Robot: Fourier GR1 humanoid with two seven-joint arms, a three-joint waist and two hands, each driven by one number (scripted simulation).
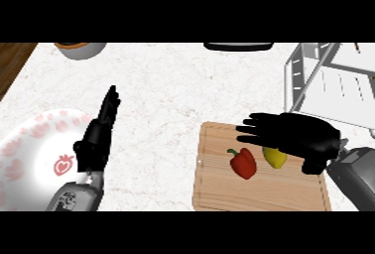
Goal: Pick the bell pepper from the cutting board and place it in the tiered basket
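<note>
Two grey, boxy forearms at the frame's lower edge, each ending in a glossy black hand: left hand (95,136), right hand (304,134)

Yellow pepper (276,158) half under right hand (300,135)

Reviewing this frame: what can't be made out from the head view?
- Yellow pepper: its top is hidden under the right hand.
- Tiered basket: cut off by the right edge.
- Bowl and dark object: cropped at the top.
- Plate: cut off at the left edge, partly covered by the left hand.
</note>
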